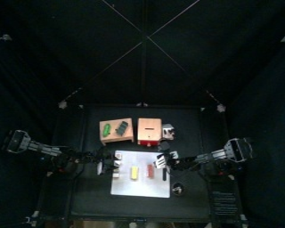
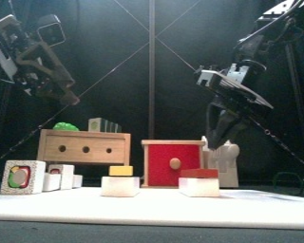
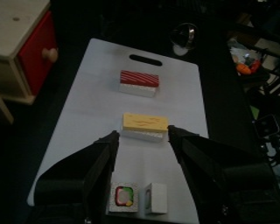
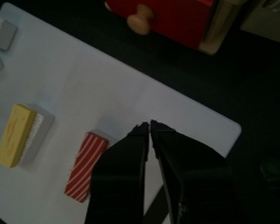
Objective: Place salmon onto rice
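Two sushi pieces sit side by side on a white mat [image 3: 95, 114] on the black worktop [image 3: 230, 122]. The red-striped salmon [image 3: 140, 77] already lies on its white rice [image 2: 199, 187]; the yellow egg piece [image 3: 145, 122] tops another rice block. The left gripper [image 3: 143, 144] hangs above the mat's end, jaws spread wide. The right gripper [image 4: 150, 131] hovers just beside the salmon, jaws nearly together, holding nothing. A red box [image 2: 175, 163] stands behind.
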You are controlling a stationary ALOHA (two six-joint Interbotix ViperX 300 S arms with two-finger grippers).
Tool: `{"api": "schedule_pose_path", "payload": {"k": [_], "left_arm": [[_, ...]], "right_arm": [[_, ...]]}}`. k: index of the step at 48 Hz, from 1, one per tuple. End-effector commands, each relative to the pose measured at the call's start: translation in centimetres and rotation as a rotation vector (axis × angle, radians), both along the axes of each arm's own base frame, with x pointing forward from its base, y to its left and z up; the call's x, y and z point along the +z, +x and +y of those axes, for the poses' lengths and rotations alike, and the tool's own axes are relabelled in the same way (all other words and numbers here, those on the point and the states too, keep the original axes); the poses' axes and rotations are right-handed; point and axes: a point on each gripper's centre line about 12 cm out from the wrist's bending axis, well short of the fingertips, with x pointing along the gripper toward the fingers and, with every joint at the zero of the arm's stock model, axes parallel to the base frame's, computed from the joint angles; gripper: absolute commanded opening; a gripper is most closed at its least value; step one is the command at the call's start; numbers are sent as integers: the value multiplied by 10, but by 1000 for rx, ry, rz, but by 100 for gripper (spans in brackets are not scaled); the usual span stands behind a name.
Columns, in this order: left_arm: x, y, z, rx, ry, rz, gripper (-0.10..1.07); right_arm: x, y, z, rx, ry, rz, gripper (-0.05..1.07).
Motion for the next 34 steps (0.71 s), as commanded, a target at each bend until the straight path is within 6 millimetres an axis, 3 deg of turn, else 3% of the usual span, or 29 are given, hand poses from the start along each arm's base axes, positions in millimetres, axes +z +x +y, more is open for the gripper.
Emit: {"api": "schedule_pose_path", "payload": {"k": [1,7,13,34], "left_arm": [[-1,-1,0,2,-4,2,86],[-2,-3,2,5,8,1,86],[10,1,5,19,2,-40,86],[61,21,49,148,-46,-84,86]], "right_arm": [[13,7,3,14,0,-42,53],[12,11,2,14,-9,-41,53],[11,14,1,13,-13,-38,53],[5,11,-7,-17,-8,-17,53]]}}
